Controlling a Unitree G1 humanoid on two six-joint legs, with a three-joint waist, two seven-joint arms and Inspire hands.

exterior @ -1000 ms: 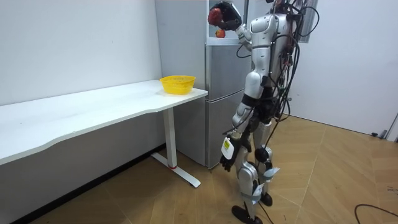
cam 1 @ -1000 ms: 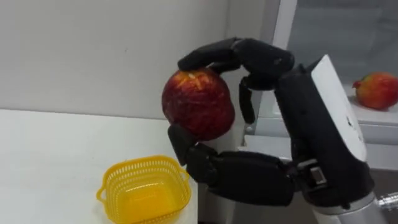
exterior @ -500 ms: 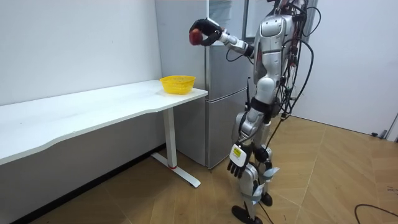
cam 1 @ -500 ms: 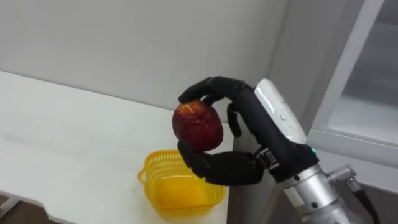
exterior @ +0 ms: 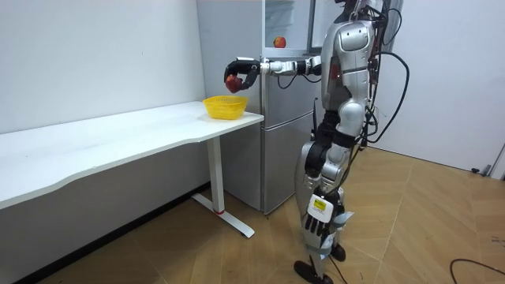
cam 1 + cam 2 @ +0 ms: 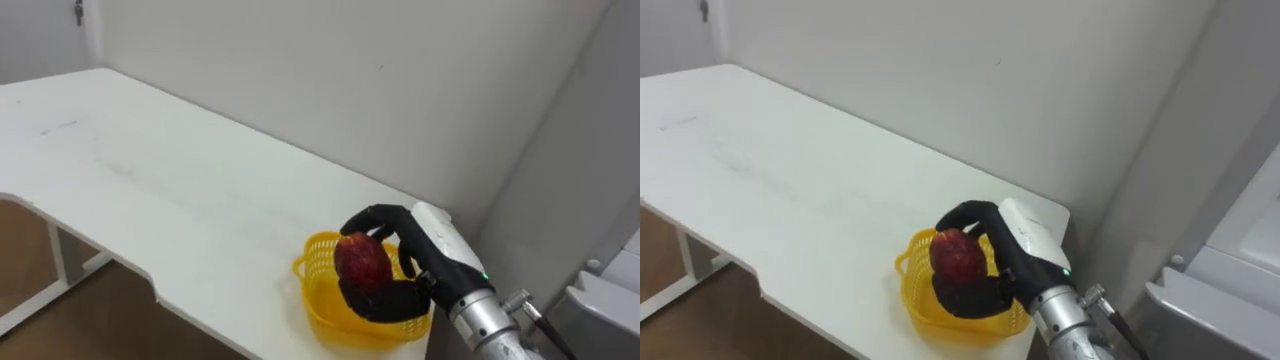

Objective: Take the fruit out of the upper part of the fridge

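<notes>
Round red apple (image 6: pixel 362 262) with yellowish streaks, clasped by curled right hand (image 6: pixel 415 262), held above yellow basket (image 6: pixel 318 303) at white table's (image 6: pixel 150 170) end, left hand (image 5: pixel 316 227) hung low, state unclear.

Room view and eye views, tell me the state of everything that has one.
apple: held above the basket.
right hand: shut on the apple.
basket: upright on the table.
upper fridge: open, pomegranate inside.
left hand: hanging beside the leg.
</notes>
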